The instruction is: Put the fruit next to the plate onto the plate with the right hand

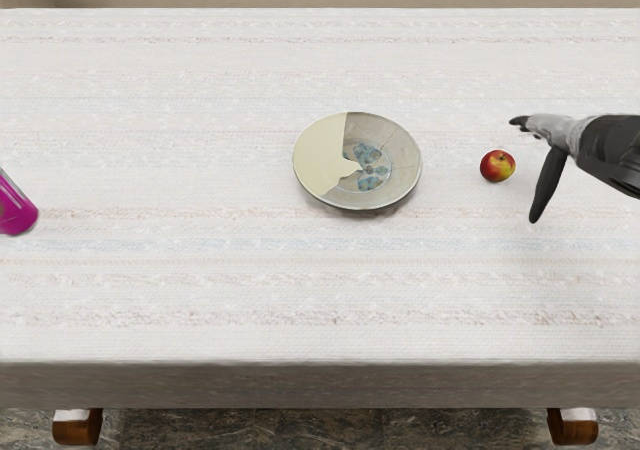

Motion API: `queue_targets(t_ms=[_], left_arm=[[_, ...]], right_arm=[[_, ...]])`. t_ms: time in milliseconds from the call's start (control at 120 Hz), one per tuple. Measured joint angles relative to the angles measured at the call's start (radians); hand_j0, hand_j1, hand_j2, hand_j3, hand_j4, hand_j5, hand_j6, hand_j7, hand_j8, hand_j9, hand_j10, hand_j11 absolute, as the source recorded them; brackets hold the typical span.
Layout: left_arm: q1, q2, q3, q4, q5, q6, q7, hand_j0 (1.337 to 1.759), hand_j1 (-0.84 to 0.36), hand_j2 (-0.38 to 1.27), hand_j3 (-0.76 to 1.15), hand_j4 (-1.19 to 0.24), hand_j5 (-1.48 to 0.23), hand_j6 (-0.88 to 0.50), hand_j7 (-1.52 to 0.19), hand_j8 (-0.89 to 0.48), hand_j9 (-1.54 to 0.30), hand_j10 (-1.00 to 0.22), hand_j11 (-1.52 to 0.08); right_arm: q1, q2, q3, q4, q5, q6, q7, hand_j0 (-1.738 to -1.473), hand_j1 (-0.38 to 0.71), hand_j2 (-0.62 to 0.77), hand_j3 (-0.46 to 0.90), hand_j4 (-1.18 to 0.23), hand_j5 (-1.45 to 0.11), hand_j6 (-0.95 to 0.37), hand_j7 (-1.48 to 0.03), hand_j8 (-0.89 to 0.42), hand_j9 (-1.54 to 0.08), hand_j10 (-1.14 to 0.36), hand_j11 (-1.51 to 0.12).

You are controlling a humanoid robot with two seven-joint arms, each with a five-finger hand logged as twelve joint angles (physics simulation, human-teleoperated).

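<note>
A small red and yellow apple (pixel 497 166) lies on the white tablecloth, to the right of the plate (pixel 325 160). The plate is round, cream and grey with blue marks near its middle, and holds nothing. My right hand (pixel 541 160) comes in from the right edge and hovers just right of the apple, a short gap away. Its fingers (pixel 548 185) are spread and hold nothing; one long dark finger points down toward me, a shorter one points left behind the apple.
A pink object (pixel 14 210) pokes in at the left edge of the table (pixel 200 270). The table's front edge runs across the bottom of the view, with wooden legs below it.
</note>
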Motion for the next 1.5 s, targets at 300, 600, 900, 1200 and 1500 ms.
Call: queue_targets(t_ms=[300,600,900,1200,1500], left_arm=[[-0.057,0.000,0.078,-0.001,0.000,0.000,0.000,1.658,0.35,0.00,0.00,0.00,0.00,0.00,0.00,0.00,0.00,0.00,0.00],[-0.057,0.000,0.082,-0.001,0.000,0.000,0.000,1.658,0.35,0.00,0.00,0.00,0.00,0.00,0.00,0.00,0.00,0.00,0.00],[-0.062,0.000,0.083,-0.001,0.000,0.000,0.000,1.658,0.35,0.00,0.00,0.00,0.00,0.00,0.00,0.00,0.00,0.00,0.00],[-0.062,0.000,0.082,-0.001,0.000,0.000,0.000,1.658,0.35,0.00,0.00,0.00,0.00,0.00,0.00,0.00,0.00,0.00,0.00],[-0.072,0.000,0.082,-0.001,0.000,0.000,0.000,1.658,0.35,0.00,0.00,0.00,0.00,0.00,0.00,0.00,0.00,0.00,0.00]], right_arm=[[-0.060,0.178,-0.004,-0.200,-0.062,-0.186,0.000,-1.658,-0.35,0.00,0.00,0.00,0.00,-0.01,0.00,0.00,0.00,0.00,0.00],[-0.092,0.251,-0.005,-0.273,-0.111,-0.241,0.000,-1.658,-0.35,0.00,0.00,0.00,0.00,0.00,0.00,0.00,0.00,0.00,0.00],[-0.128,0.285,-0.008,-0.312,-0.148,-0.314,0.000,-1.658,-0.13,-0.04,0.00,-0.19,-0.24,-0.19,-0.24,-0.19,-0.24,-0.19,-0.24],[-0.138,0.336,-0.022,-0.361,-0.151,-0.319,0.000,-1.658,-0.05,-0.05,0.00,-0.25,-0.32,-0.25,-0.32,-0.25,-0.32,-0.25,-0.32],[-0.144,0.338,-0.024,-0.366,-0.151,-0.327,0.000,-1.658,-0.04,-0.05,0.00,-0.26,-0.34,-0.27,-0.34,-0.27,-0.34,-0.26,-0.34]])
